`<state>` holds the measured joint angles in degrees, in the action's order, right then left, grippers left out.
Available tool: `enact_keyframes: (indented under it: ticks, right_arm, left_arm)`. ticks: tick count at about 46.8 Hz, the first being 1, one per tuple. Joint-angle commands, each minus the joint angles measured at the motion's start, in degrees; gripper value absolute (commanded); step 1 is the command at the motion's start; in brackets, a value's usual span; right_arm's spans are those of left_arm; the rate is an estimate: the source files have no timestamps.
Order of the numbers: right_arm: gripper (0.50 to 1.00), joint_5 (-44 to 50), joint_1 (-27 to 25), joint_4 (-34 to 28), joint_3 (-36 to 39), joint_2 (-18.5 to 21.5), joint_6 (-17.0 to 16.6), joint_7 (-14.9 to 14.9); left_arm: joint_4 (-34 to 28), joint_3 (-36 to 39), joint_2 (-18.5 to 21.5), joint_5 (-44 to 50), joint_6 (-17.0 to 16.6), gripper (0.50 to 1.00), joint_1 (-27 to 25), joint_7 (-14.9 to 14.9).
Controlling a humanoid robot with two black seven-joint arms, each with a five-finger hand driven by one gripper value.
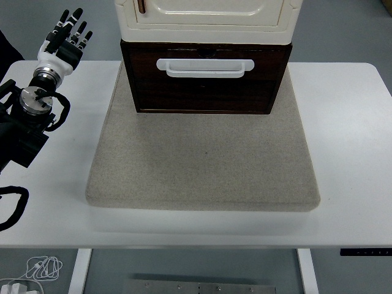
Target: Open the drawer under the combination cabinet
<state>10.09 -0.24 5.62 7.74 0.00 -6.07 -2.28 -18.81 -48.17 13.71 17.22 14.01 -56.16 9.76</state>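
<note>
One drawer (205, 82) shut, left hand (64, 41) apart

- A white table (355, 122) is filling most of the view, its near edge running across the lower part of the picture.
- A beige mat (202, 165) is lying flat at the middle of the table, its corners rounded and its near edge stopping short of the table's near edge.
- A bundle of white cable (41, 267) is lying on the floor below the table's near left corner, just beside the table's left leg (81, 271).
</note>
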Motion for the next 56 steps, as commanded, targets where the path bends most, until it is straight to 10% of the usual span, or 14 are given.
enact_keyframes:
  ticks: [1, 34, 56]
  right_arm:
    - [0.926, -0.1, 0.0, 0.0, -0.1, 0.0, 0.1, 0.0]
    - [0.926, 0.0, 0.1, 0.0, -0.1, 0.0, 0.1, 0.0]
    - [0.926, 0.0, 0.0, 0.0, -0.2, 0.0, 0.5, 0.0]
  left_arm:
    - [0.0, -0.1, 0.0, 0.0, 0.0, 1.0, 0.1, 0.0]
    - [0.3, 0.3, 1.4, -1.1, 2.7, 1.0, 0.2, 0.0]
    - [-2.5, 1.6, 11.1, -14.0, 8.8, 1.0, -0.8, 0.0]
